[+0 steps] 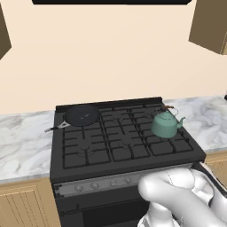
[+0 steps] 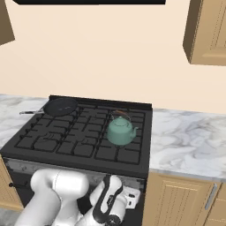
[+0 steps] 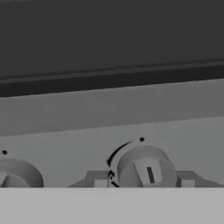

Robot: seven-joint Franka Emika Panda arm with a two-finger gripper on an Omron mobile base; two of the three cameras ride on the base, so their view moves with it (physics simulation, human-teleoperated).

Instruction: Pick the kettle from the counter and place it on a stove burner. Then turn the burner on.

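Kettle (image 1: 166, 125) sits right of centre on a burner; the gripper (image 3: 144, 183) seemingly pinches a stiff, small knob (image 3: 147, 171) by its sides.

I can read no words, brands or numbers anywhere. The only signs are on the stove's grey control panel (image 3: 131, 127) in my hand view: a short dark pointer line on the face of the knob (image 3: 146, 168) at lower centre, a curved dark arrow beside that knob, and a small dark dot above each knob.
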